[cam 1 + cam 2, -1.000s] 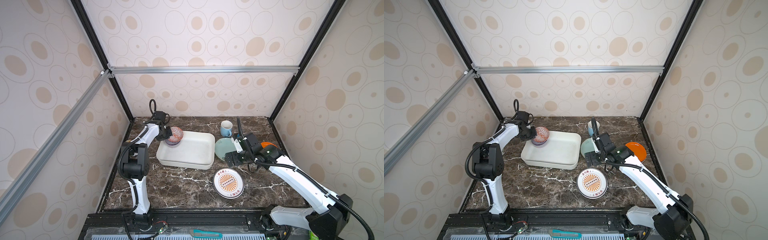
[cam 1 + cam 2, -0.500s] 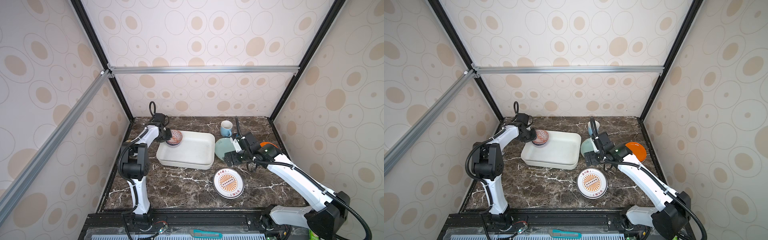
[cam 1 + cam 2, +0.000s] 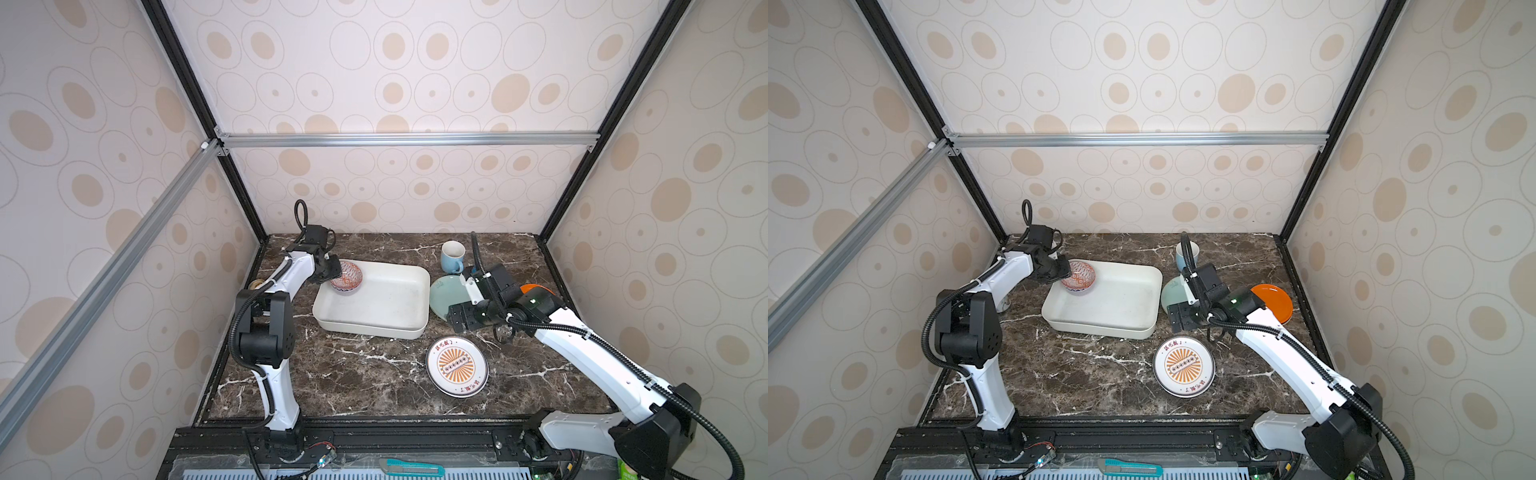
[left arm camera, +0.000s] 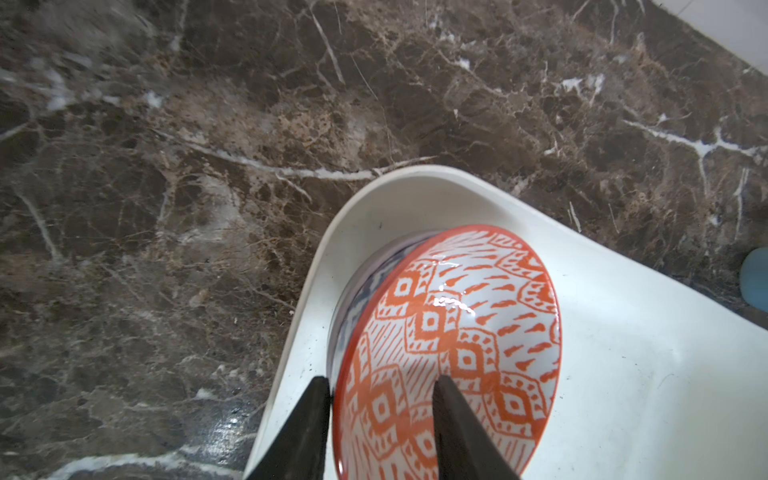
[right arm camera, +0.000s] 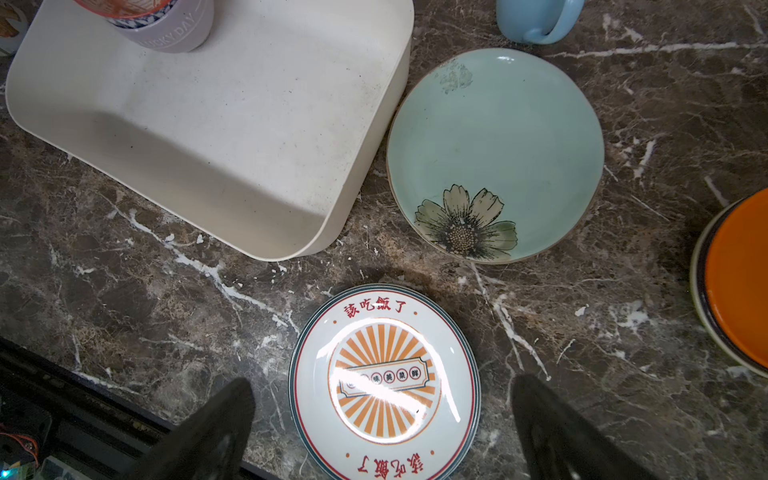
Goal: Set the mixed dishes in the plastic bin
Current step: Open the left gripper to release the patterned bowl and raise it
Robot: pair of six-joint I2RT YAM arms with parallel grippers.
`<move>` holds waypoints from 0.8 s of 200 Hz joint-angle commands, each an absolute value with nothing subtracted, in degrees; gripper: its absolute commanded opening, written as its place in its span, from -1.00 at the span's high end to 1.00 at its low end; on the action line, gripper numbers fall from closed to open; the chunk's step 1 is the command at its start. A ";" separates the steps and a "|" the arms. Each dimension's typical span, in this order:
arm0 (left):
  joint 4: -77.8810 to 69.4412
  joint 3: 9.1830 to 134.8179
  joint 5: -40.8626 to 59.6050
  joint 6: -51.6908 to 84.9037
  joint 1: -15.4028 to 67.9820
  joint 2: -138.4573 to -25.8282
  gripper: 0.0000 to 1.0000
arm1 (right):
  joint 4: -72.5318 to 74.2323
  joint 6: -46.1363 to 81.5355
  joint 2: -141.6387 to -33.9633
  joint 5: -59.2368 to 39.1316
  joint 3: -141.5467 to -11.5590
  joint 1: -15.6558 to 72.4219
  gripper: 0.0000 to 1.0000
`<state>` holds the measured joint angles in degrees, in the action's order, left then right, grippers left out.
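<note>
The red-white patterned bowl (image 3: pixel 347 277) (image 3: pixel 1079 278) (image 4: pixel 457 332) rests tilted in the lavender bowl (image 5: pixel 166 33) at the far left corner of the white plastic bin (image 3: pixel 374 328) (image 3: pixel 1100 328) (image 4: pixel 623 332) (image 5: pixel 208 124). My left gripper (image 3: pixel 334 270) (image 4: pixel 380 380) is open astride the patterned bowl's rim, one finger against its outside, the other inside and apart from the wall. My right gripper (image 3: pixel 459 322) (image 5: pixel 382 384) hangs wide open above the orange-sunburst plate (image 3: pixel 457 366) (image 5: pixel 384 382). The teal floral plate (image 3: pixel 442 295) (image 5: pixel 494 153) lies beside the bin's right wall.
A light-blue mug (image 3: pixel 452 255) (image 5: pixel 536 20) stands behind the teal plate. An orange plate (image 3: pixel 1273 301) (image 5: pixel 739 282) lies near the right wall, partly under my right arm. A small jar (image 3: pixel 255 284) sits by the left arm. A teal cutter (image 3: pixel 411 467) lies on the front frame.
The left gripper has lowered the patterned bowl into the bin's corner and its jaws have spread apart off the rim. The right arm has hardly moved.
</note>
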<state>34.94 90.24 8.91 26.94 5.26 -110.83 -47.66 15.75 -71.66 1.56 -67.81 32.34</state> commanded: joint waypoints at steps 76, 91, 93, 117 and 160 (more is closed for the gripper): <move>35.03 88.74 8.29 25.52 4.93 -107.58 0.44 | -49.12 15.93 -71.11 0.71 -69.79 31.97 -1.00; 34.11 87.96 8.99 26.13 5.00 -106.74 0.44 | -49.22 15.74 -70.78 0.87 -69.78 31.98 -1.00; 33.99 87.76 9.13 26.13 5.01 -106.49 0.43 | -49.22 15.67 -70.74 0.94 -69.78 31.99 -0.99; 30.42 84.07 11.90 27.05 6.65 -102.07 0.10 | -49.74 15.72 -69.76 1.86 -69.24 31.97 -0.99; 31.84 80.57 10.60 26.13 16.45 -96.49 -0.25 | -50.82 17.03 -66.69 3.42 -65.94 32.00 -1.00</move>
<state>31.73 80.84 10.85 27.22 10.24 -100.05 -48.82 15.99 -69.43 1.96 -67.85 32.32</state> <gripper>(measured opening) 0.617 0.997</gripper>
